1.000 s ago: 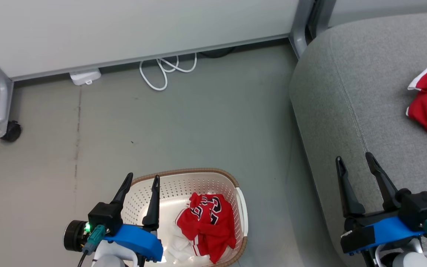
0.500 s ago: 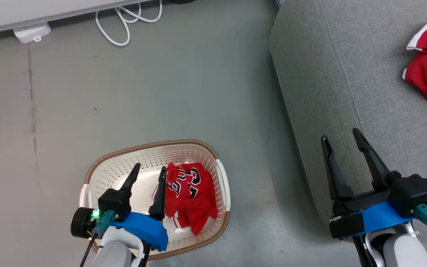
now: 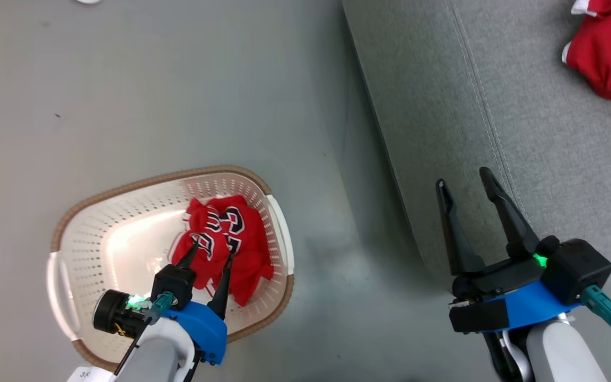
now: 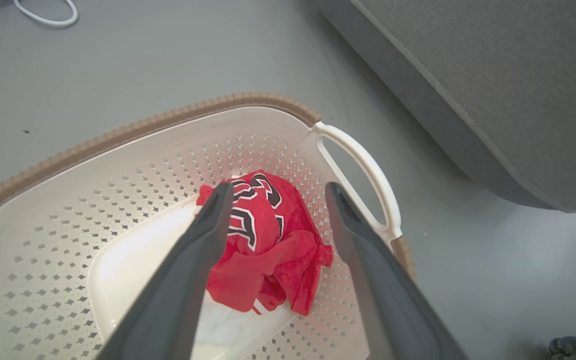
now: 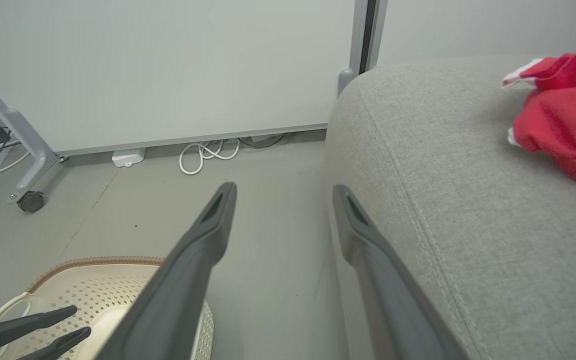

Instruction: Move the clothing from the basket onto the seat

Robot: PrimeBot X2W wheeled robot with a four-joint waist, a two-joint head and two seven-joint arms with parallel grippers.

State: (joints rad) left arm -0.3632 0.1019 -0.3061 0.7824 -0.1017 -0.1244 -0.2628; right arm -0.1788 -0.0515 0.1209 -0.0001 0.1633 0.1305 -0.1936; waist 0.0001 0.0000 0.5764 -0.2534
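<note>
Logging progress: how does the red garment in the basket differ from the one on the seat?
The basket garment bears black-and-white lettering; the seat garment shows white trim. The basket garment lies in the basket under the open left tool; the seat garment lies on the seat, apart from the right tool. Both are crumpled red fabric.

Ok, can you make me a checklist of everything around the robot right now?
Surface: grey floor, a few dark marks.
Job's things: basket on the floor holds a red lettered garment; another red garment with white trim lies on the seat.
Clutter: small white box by the pale wall.
End effectors: left end effector open, fingers straddling the lettered garment, contact unclear; right end effector open, empty, over the seat edge.
Cables: white cable looped by the wall.
Surroundings: metal leg with caster.
</note>
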